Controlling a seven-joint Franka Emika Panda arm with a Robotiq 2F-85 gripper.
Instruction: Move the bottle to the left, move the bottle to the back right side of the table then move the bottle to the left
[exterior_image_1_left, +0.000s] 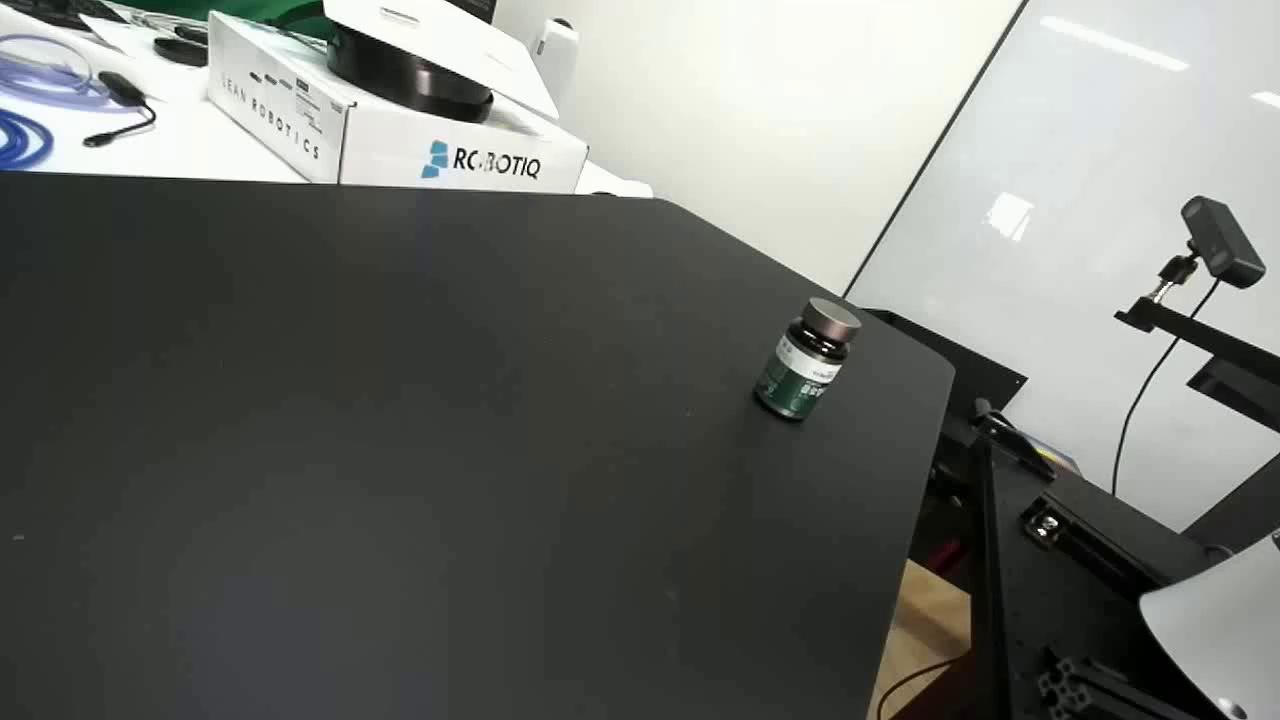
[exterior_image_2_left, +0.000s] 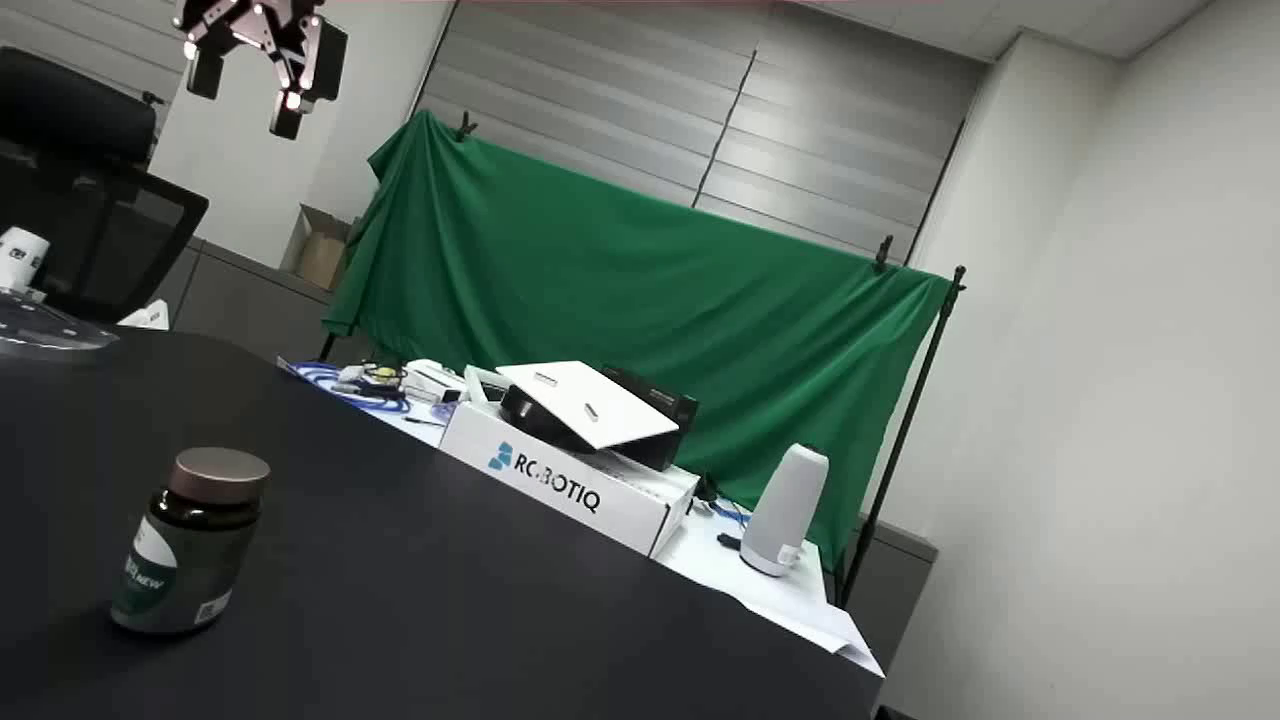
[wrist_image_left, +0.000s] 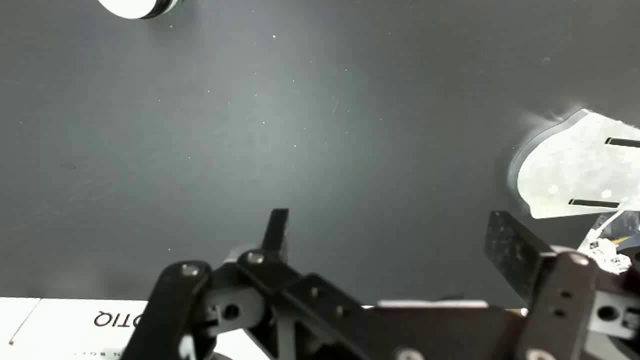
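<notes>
While my black metal end effector hangs high over the matte black tabletop, nothing is in its grip: the fingers stand spread wide, with only bare tabletop showing between them. And there's the target! A small, stubby, dark bottle with a brownish cap and a green-and-white label stands upright on the tabletop, toward the right end as it appears in an exterior view, well apart from me. Past the tabletop's edge sits a white cardboard box lettered ROBOTIQ, no part of this play. My wrist view seems to catch the bottle only as a pale round sliver at the upper edge.

So, the score: three legs, left, then back right, then left again. No carry is on at this moment, that's plain. How many legs are complete I can't call; a loose, standing bottle fits the start, a break between legs or the finish. My hunch, from the wide fingers and the gap to the bottle, is the start, with all three to go and a reach and grasp due first.
</notes>
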